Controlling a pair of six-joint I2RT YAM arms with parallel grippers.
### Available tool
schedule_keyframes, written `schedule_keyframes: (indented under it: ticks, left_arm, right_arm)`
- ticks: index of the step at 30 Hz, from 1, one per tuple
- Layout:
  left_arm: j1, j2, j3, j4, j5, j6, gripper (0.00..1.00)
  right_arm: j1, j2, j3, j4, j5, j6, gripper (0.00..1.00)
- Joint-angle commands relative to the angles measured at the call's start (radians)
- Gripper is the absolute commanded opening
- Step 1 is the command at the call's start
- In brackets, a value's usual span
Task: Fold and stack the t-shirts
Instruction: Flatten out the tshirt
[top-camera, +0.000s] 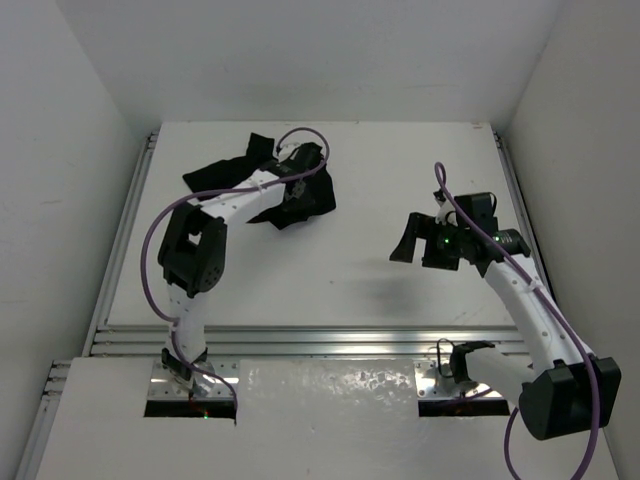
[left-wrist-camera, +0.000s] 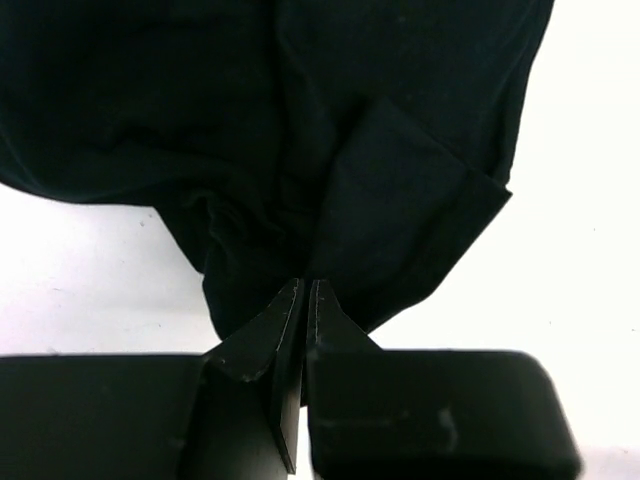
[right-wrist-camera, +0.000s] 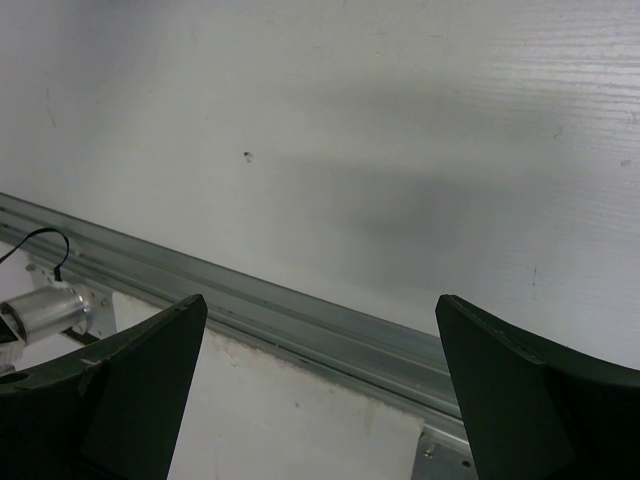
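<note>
The white table (top-camera: 350, 290) is the biggest thing here, with white walls around it. At the far left of it lies the black shirt (top-camera: 212, 176). It is not flat. It sits in a crumpled heap with folds going every way, and I cannot see the neck or a label. No other shirt is in sight.

The left arm (top-camera: 240, 200) reaches out over the heap. The right arm (top-camera: 525, 300) hangs above the bare right side of the table, well away from the shirt.

The left pincer (left-wrist-camera: 305, 285) is squeezed shut, its two tips pressed together right at the near edge of the cloth. It looks like nothing is caught between them. The right pincer (right-wrist-camera: 315, 305) is wide open and holds nothing. Under it I see only table and a metal rail (right-wrist-camera: 300, 325).

The shirt looks soft, thin and light. It will droop when lifted and will not keep a shape by itself. It should not break, but one pinch will only drag a lump along. I think the job is at its start: the shirt has to be spread flat first. The best places to take hold are the shoulders or the bottom corners, one for each pincer, so the cloth pulls out smooth between them.
</note>
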Motion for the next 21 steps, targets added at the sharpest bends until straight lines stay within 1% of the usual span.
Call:
schedule_keyframes:
  ticks: [1,3,4,5,8,10,12,15,16,18,19,21]
  left_arm:
    - [-0.004,-0.092,-0.021,0.043,0.02,-0.014,0.0]
    - [-0.004,-0.104,-0.032,0.045,0.024,-0.016,0.0]
    - [-0.004,-0.108,-0.036,0.048,0.027,-0.016,0.03]
    - [-0.004,-0.105,-0.044,0.048,0.029,-0.016,0.0]
    - [-0.012,-0.101,-0.055,0.025,0.037,-0.034,0.0]
    - [-0.032,-0.141,-0.075,0.025,0.024,-0.043,0.0]
    - [-0.082,-0.175,-0.098,0.02,0.021,-0.078,0.0]
    - [-0.161,-0.27,-0.136,-0.001,0.017,-0.195,0.0]
    - [-0.208,-0.294,-0.172,0.013,0.017,-0.223,0.0]
    - [-0.263,-0.35,-0.208,0.04,0.046,-0.313,0.0]
    - [-0.332,-0.362,-0.223,0.051,0.044,-0.353,0.0]
    - [-0.407,-0.384,-0.24,0.075,0.026,-0.434,0.0]
  right_arm:
    - [0.006,0.001,0.033,0.007,0.019,-0.019,0.99]
    - [0.006,0.016,0.037,0.017,0.004,-0.012,0.99]
    - [0.008,0.021,0.037,0.022,-0.002,-0.009,0.99]
    - [0.006,0.026,0.038,0.028,-0.013,-0.006,0.99]
    - [0.006,0.036,0.04,0.042,-0.019,-0.001,0.99]
    - [0.008,0.05,0.044,0.054,-0.046,-0.004,0.99]
    - [0.023,0.073,0.044,0.086,-0.094,0.0,0.99]
    - [0.071,0.15,0.055,0.14,-0.077,0.022,0.99]
    - [0.075,0.161,0.06,0.151,-0.071,0.026,0.99]
    - [0.074,0.168,0.073,0.163,-0.021,0.056,0.99]
    - [0.075,0.167,0.081,0.16,0.008,0.062,0.99]
    - [0.059,0.167,0.128,0.097,0.097,0.056,0.99]
